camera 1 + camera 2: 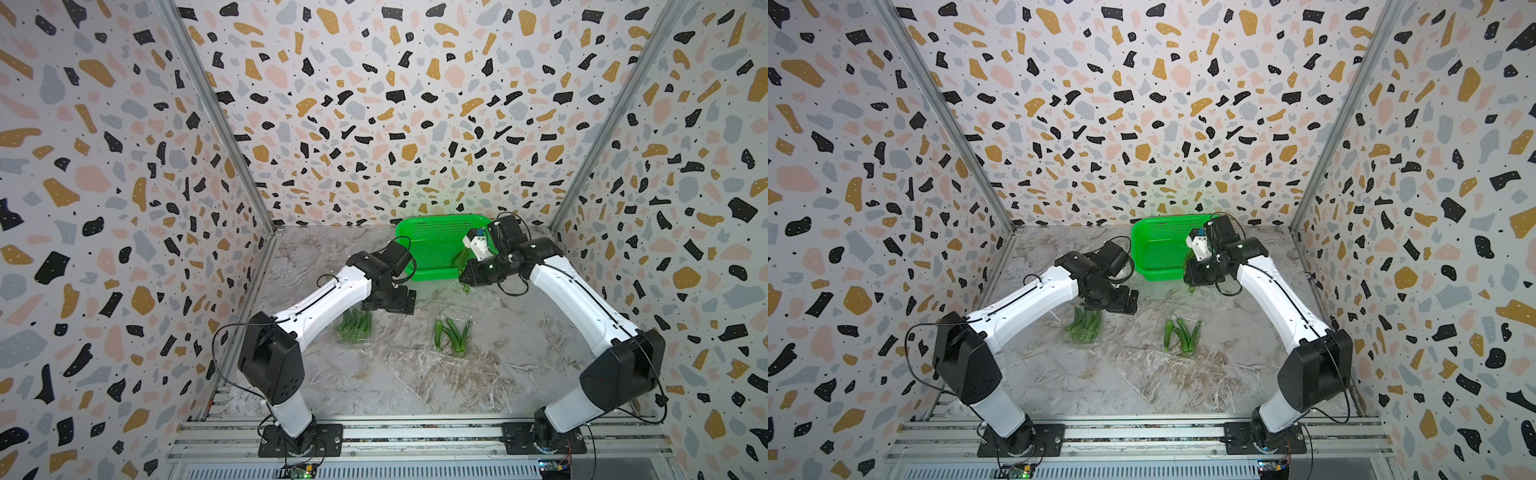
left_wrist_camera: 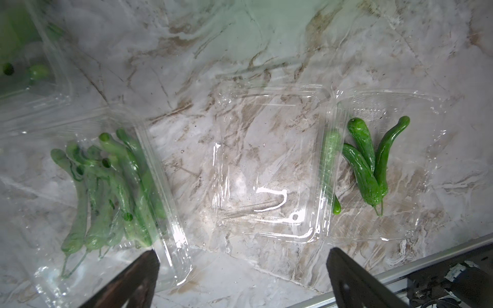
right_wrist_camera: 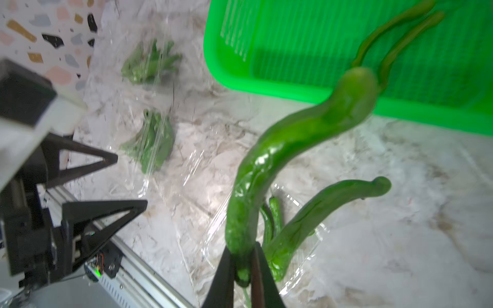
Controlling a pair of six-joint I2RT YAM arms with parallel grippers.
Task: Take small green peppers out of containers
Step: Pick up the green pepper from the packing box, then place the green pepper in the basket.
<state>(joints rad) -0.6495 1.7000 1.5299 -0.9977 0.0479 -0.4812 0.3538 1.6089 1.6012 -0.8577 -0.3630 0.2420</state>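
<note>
The right gripper [image 3: 242,256] is pressed together on one end of a small green pepper [image 3: 280,144]. This pepper is lifted off the surface [image 1: 374,386] & curves away from the jaws. Its far end shows in front of the rim of the green basket [image 3: 266,53]. In both top views this gripper is at the basket's front right corner. The basket stands at the rear edge of the surface, right of ctr.

Past the held pepper lies the open clear middle container [image 3: 317,234] w/ at least one more pepper [image 3: 328,208] in it, well in front of the basket.

The left gripper [image 2: 242,254] is spread wide & holds nothing. It hangs over the surface, left of ctr.

Near it, left of ctr, is the full container [image 2: 170,213] w/ a thick bundle of peppers [image 2: 106,186], seen hazy through the plastic. I cannot tell if its lid is fully shut.

A bit right of ctr lies the middle container [image 2: 266,173], opened flat. One half is bare & the other half has approx. four loose peppers [image 2: 368,160], three bunched together & one apart on their left.
</note>
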